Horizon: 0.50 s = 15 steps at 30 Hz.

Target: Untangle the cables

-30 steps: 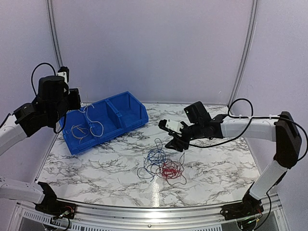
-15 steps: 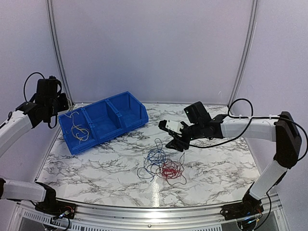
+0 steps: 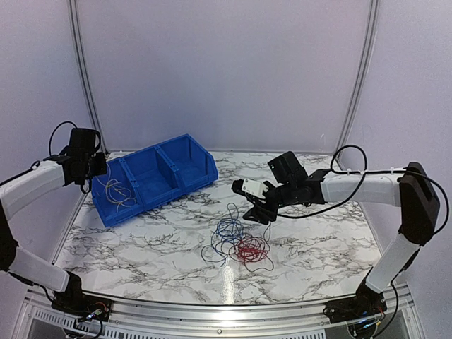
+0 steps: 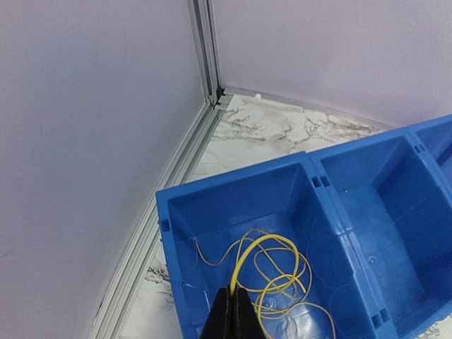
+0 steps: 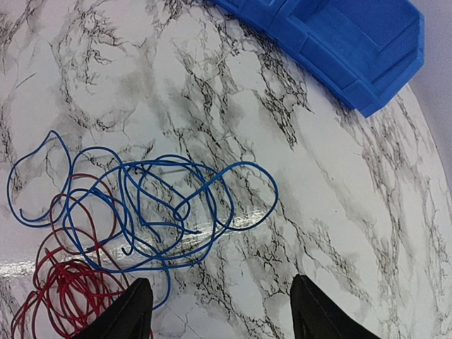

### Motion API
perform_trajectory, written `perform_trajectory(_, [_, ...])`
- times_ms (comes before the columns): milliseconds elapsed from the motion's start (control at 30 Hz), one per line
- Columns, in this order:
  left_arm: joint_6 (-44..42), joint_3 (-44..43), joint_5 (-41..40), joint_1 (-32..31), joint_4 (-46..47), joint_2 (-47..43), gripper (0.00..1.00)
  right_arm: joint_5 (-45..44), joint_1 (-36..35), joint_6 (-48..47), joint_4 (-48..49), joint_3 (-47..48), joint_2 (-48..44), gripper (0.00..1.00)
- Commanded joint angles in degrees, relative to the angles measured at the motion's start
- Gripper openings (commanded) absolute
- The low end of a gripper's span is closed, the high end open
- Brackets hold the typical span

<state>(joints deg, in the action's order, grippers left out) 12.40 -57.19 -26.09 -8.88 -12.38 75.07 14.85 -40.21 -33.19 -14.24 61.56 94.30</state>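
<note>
The left gripper (image 4: 233,314) is pinched together on a yellow cable (image 4: 237,274) coiled in the end compartment of the blue bin (image 4: 233,205), at the left of the top view. The right gripper (image 5: 224,311) hangs with jaws apart above the blue cable (image 5: 141,205) and red cable (image 5: 60,296), which lie tangled mid-counter (image 5: 318,176).

left arm (image 3: 35,182) and right arm (image 3: 361,188): white link shells, black joint housings, looped black cords (image 3: 351,150). right claw (image 3: 260,214) black, white block (image 3: 252,186) mounted behind it, probably the wrist camera.
</note>
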Motion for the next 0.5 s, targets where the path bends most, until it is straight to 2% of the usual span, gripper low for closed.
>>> perform_trajectory(0, [-0.89, 2.02, 3.06, 1.25, 4.44, 3.16, 0.0, -0.26, 0.24, -0.8, -0.78, 0.14, 1.36, 0.67])
perform_trajectory(267, [-0.85, 0.68, 8.61, 2.27, 5.26, 11.62, 0.0, 0.34, 0.14, -1.13, -1.47, 0.53, 3.26, 0.67])
perform_trajectory(400, [-0.36, -0.6, 10.47, 3.18, 5.26, 14.37, 0.1, 0.87, 0.16, -1.25, -1.83, 0.75, 3.94, 0.66])
perform_trajectory(467, [-0.19, -0.89, 10.94, 3.54, 5.17, 15.32, 0.11, 1.05, 0.07, -1.32, -2.0, 0.84, 4.18, 0.67])
